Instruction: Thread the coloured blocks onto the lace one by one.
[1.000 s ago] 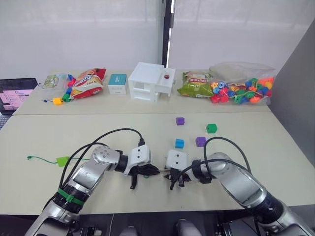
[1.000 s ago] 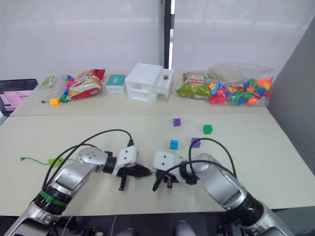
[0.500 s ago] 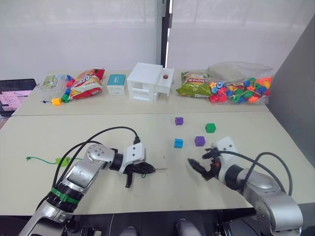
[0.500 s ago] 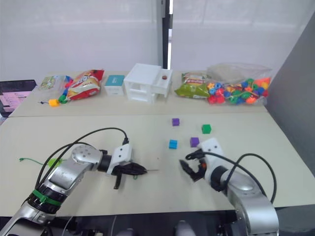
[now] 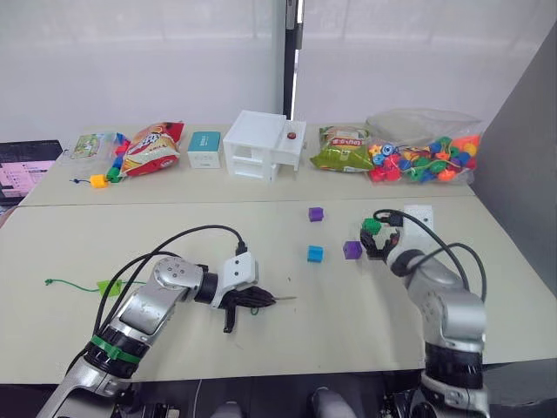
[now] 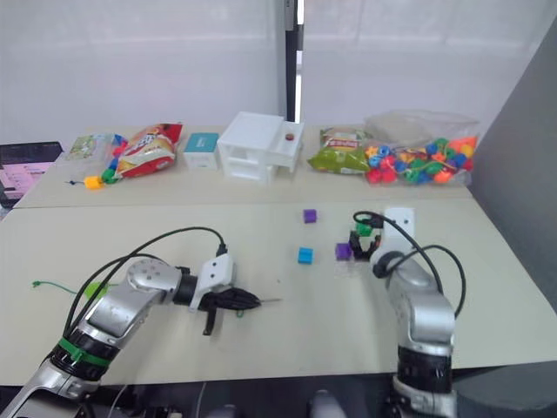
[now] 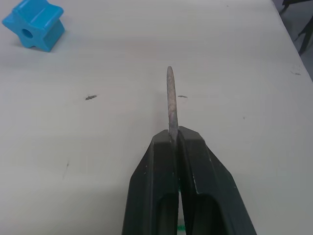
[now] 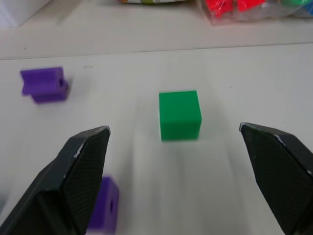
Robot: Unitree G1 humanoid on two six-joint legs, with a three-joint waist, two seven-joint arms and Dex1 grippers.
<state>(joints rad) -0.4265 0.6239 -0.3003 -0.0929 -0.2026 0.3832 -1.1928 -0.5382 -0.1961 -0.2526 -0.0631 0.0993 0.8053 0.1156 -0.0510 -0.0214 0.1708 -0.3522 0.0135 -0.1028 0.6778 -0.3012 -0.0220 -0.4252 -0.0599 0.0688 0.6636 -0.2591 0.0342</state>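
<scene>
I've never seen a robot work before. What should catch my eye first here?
Probably the left gripper near the table's front, pinching the lace so its stiff tip points right. Farther right, the right gripper hangs wide open facing a green block. At the table's back right corner sits a clear bag of bright beads.

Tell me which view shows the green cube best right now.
The right wrist view: the green cube sits centred and unobstructed between the open right gripper's fingers. In the left eye view the green cube is small and partly hidden by that gripper. The left wrist view shows the lace tip held in the left gripper.
</scene>
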